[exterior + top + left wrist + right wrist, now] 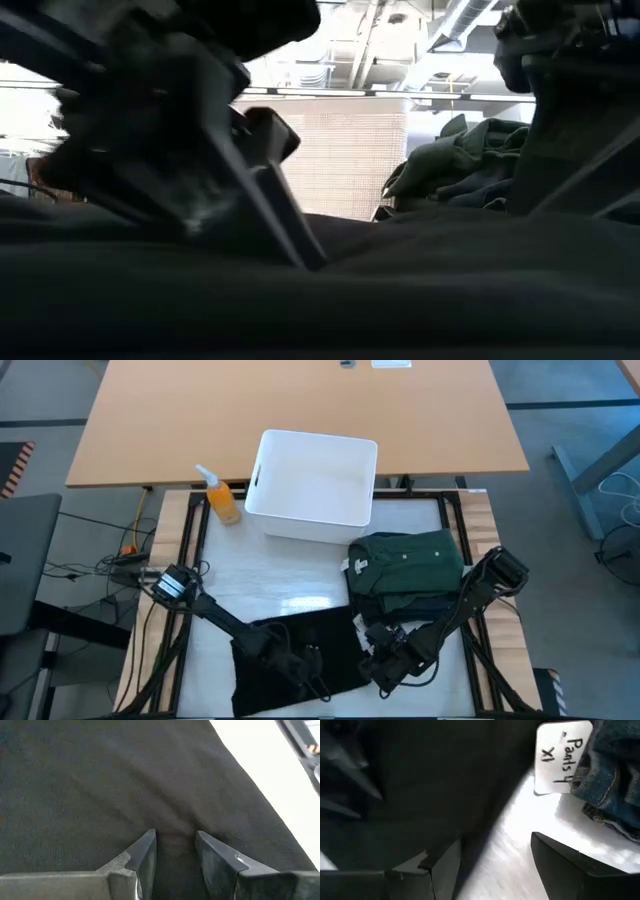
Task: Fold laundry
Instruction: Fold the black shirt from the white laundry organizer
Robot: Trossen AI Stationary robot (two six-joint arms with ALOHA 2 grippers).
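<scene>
now the flat black soft cloth garment lies spread on the white tabletop at the near edge, and both arms are down on it. the left end effector sits low on the middle of the cloth with its two grey fingers partly apart, a small ridge of the black fabric bunched up between them, so it looks about to pinch a fold of the garment, probably to lift or drag that part over. the right end effector hovers at the garment's right edge with its fingers spread wide, one over the black cloth and the other over bare tabletop, holding nothing; i'd say it is lined up that way to straddle the hem and take it. just beyond it lies a white paper tag with handwriting beside blue denim. further back on the right sits a folded stack topped by a dark green shirt, seemingly put aside there to keep the working space free. a white rectangular plastic bin stands behind, with an orange spray bottle beside it
</scene>
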